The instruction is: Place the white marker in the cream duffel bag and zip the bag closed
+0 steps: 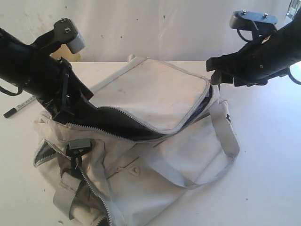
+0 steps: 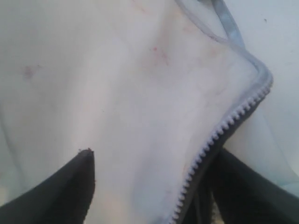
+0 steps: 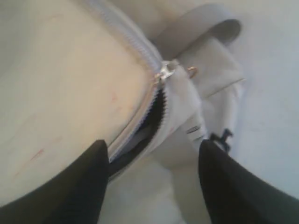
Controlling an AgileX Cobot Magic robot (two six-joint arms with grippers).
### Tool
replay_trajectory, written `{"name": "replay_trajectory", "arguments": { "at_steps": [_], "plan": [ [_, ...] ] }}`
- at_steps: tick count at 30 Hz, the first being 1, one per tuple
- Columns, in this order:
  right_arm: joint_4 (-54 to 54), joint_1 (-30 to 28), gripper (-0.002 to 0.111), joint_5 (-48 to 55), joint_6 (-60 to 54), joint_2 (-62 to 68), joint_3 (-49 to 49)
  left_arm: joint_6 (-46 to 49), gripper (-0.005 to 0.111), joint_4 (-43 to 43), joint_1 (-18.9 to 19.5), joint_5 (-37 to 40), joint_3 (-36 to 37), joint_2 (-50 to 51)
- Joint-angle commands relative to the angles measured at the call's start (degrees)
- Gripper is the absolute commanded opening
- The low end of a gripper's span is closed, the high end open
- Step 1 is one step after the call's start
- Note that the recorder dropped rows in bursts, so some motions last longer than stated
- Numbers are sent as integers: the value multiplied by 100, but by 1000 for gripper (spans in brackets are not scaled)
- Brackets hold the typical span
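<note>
My left tool (image 2: 154, 154) and right tool (image 3: 153, 144) are open and empty over the unzipped bag (image 1: 155, 94), I judge so one can fetch the marker (image 1: 19, 107) lying on the table (image 1: 268, 165) at far left.

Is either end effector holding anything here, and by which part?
Nothing is held. The left end effector and right end effector are open over the bag; the marker lies on the table.

Plain white counter (image 1: 263, 155). The cream duffel bag (image 1: 155, 94) sprawls across the middle and down toward 6 o'clock. The white marker (image 1: 19, 107) lies flat at 9 o'clock, near the bag's corner.
</note>
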Motion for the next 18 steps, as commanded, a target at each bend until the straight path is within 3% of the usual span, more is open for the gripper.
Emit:
{"name": "replay_trajectory", "arguments": {
  "at_steps": [1,7,12,18],
  "plan": [
    [1598,-50,52,884,-1974,-59,4,-711,93,-118,11,-369,-7,-76],
    [2690,-50,52,1672,-3415,-59,4,-1008,98,-68,11,-207,-7,-76],
    [2746,-50,52,1660,-3351,-59,4,-936,97,-189,-88,-31,-7,-76],
    [2721,-50,52,1638,-2968,-201,4,-300,59,-22,-142,161,-4,162]
  ]
}}
